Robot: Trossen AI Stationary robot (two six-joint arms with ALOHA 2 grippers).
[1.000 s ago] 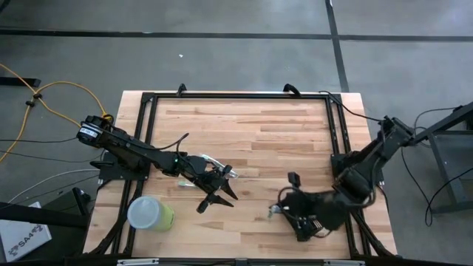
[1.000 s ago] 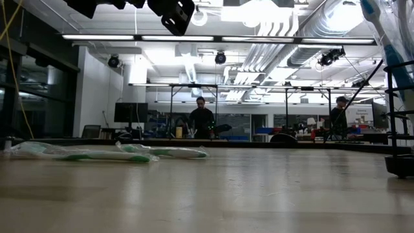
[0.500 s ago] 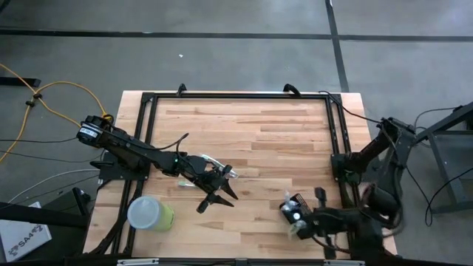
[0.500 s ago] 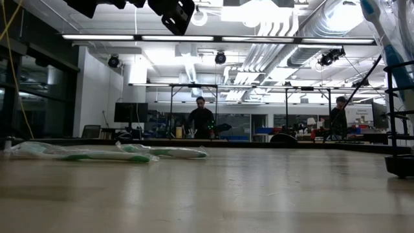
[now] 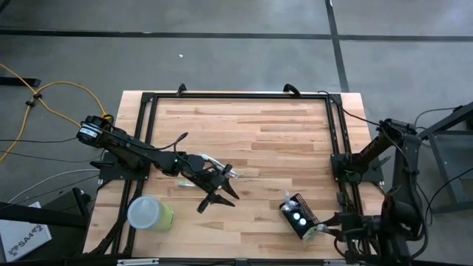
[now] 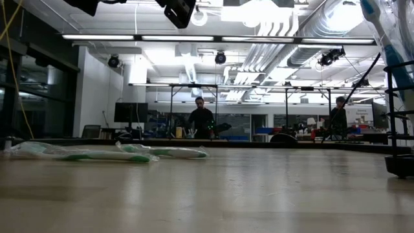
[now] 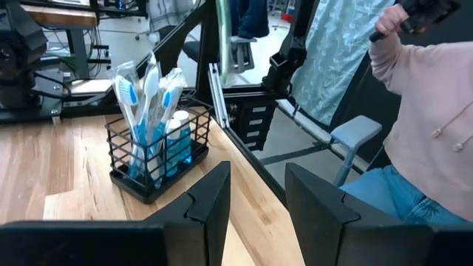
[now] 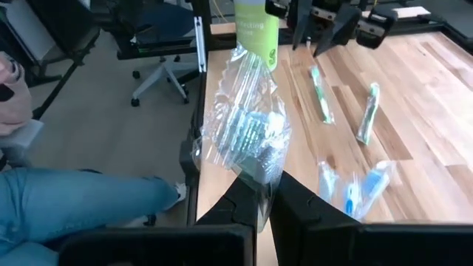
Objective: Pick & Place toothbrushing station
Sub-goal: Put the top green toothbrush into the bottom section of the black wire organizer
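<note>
The right gripper (image 8: 255,193) is seen pinched tight on a crinkled clear plastic packet (image 8: 247,131), fingers (image 8: 244,196) nearly touching, held above the table beside the toothbrushing station (image 5: 298,218). In the high view this gripper (image 5: 334,230) is found just beyond the station's outer end, over the table's near right corner. The station, a black wire-mesh box, is seen standing on the wooden table (image 5: 251,140); in the left wrist view it (image 7: 157,151) is shown upright, loaded with wrapped blue-and-white toothbrushes (image 7: 148,92) and two small blue bottles (image 7: 177,137). The left gripper (image 5: 216,191) is held above the table, well apart from the station toward the table's middle, its fingers (image 7: 199,199) partly open with nothing between them. Two green-and-white wrapped toothbrushes (image 8: 319,94) are noted lying flat on the wood beside the left gripper, farther from the station. A lime-green cup (image 5: 150,213) with a whitish lid is placed near the left corner, far from the station. A person's pink sleeve (image 7: 414,89) and jeans are recorded just off the table edge beyond the station. Two people (image 6: 202,120) are seen standing far back in the room.
</note>
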